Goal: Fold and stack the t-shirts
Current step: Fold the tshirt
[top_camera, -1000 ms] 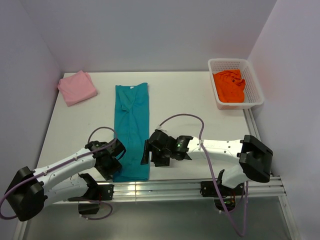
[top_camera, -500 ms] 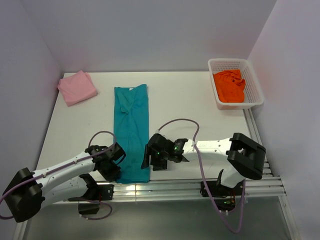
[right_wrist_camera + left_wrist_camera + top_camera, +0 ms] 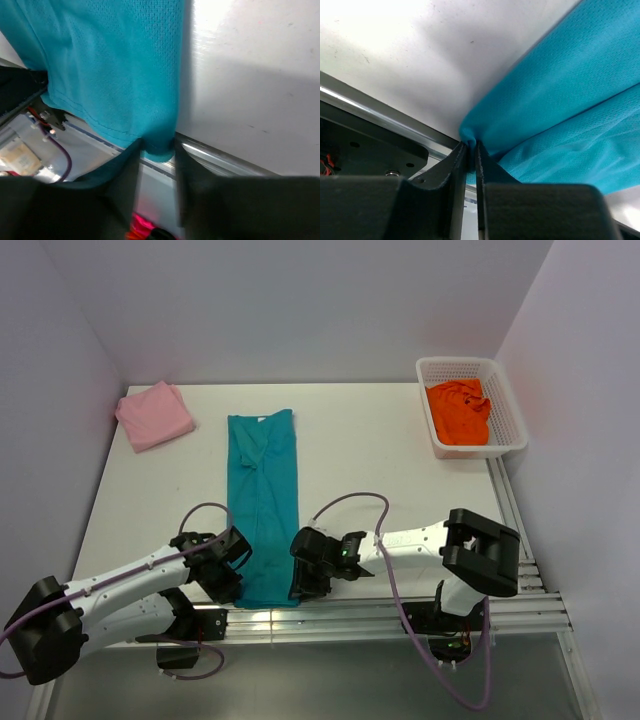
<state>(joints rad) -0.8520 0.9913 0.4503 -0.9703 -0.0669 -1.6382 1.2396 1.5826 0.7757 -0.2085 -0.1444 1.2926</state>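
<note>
Both arms have drawn back toward the near edge over the last second, and both sets of fingers have narrowed. At the near left corner of the teal t-shirt (image 3: 263,502), the left gripper (image 3: 471,147) pinches the fabric, its fingers almost together. At the near right corner, the right gripper (image 3: 157,147) is closing on a bunch of hem, its fingers slightly wider. That shirt lies as a long narrow strip on the white worktop (image 3: 390,470), its near end at the front edge. Far left sits the pink t-shirt (image 3: 154,415), folded. Far right, the orange t-shirt (image 3: 458,411) lies crumpled in the white mesh basket (image 3: 508,415).
</note>
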